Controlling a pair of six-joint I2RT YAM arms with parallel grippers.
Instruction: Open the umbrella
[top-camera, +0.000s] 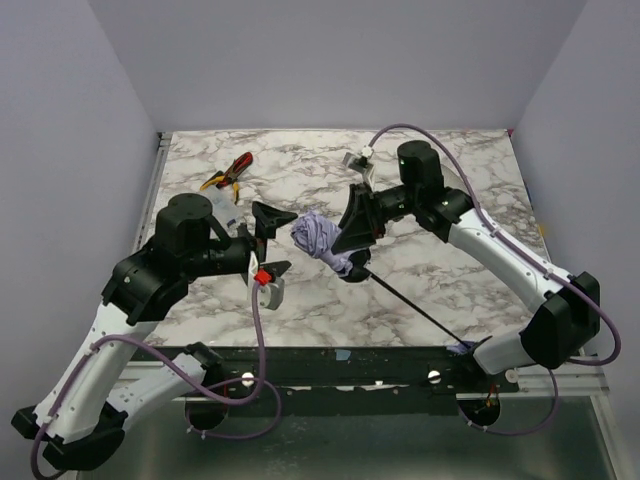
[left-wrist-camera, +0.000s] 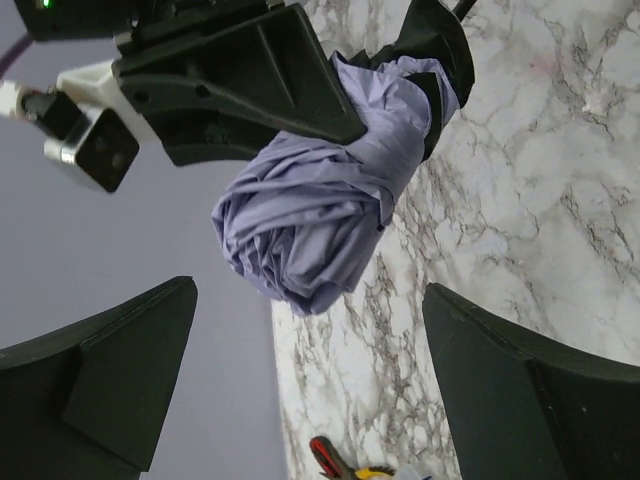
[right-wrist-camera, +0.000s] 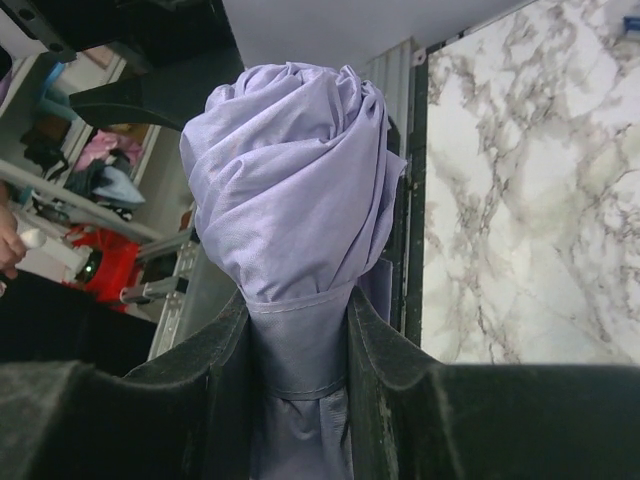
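Note:
The umbrella (top-camera: 318, 238) is folded, its pale lavender canopy bunched and held above the marble table (top-camera: 440, 200). My right gripper (top-camera: 345, 243) is shut on the canopy just behind the bunched end; in the right wrist view the fingers (right-wrist-camera: 215, 370) press the strapped fabric (right-wrist-camera: 290, 180) from both sides. The thin black shaft (top-camera: 415, 308) runs down-right to the small lavender handle (top-camera: 462, 348) at the table's near edge. My left gripper (top-camera: 273, 250) stands open just left of the canopy tip, empty. In the left wrist view the canopy (left-wrist-camera: 320, 220) hangs beyond its spread fingers (left-wrist-camera: 100, 380).
Red-and-yellow pliers (top-camera: 228, 172) lie at the back left of the table, also seen as pliers (left-wrist-camera: 340, 462) in the left wrist view. A small metal piece (top-camera: 358, 158) sits on my right gripper. Lavender walls enclose the table on three sides.

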